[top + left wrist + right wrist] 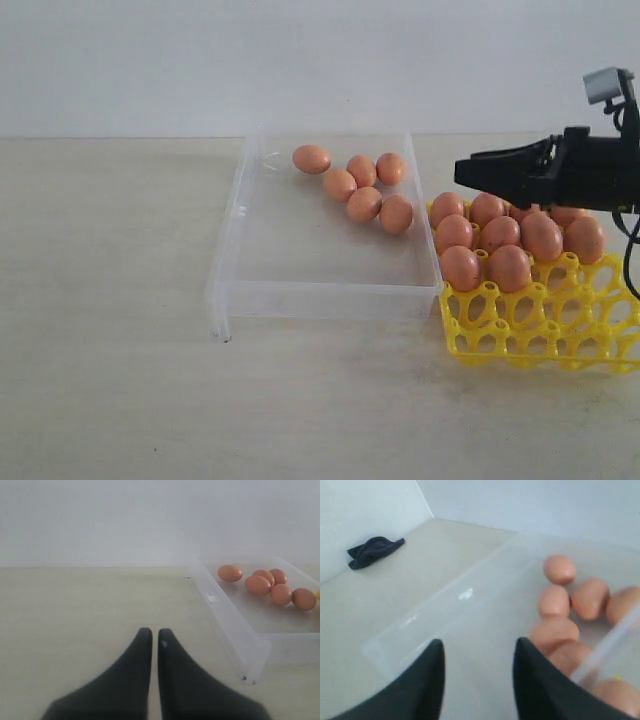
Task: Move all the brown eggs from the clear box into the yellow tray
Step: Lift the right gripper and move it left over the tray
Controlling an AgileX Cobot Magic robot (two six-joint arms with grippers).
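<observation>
Several brown eggs (364, 204) lie in the far right part of the clear box (300, 298). More brown eggs (500, 234) fill the back cells of the yellow tray (520, 335), which stands against the box's right side. My right gripper (462, 170) hovers above the tray's eggs, pointing toward the box. In the right wrist view it (479, 647) is open with nothing between its fingers, and the boxed eggs (560, 569) lie just ahead. My left gripper (152, 632) is shut and empty over bare table, left of the box (235, 630) and its eggs (258, 584).
A dark cloth (372, 550) lies on the table far beyond the box, near the wall. The front cells of the tray (560, 345) hold nothing. Pale bare tabletop (120, 300) stretches left of the box and in front of it.
</observation>
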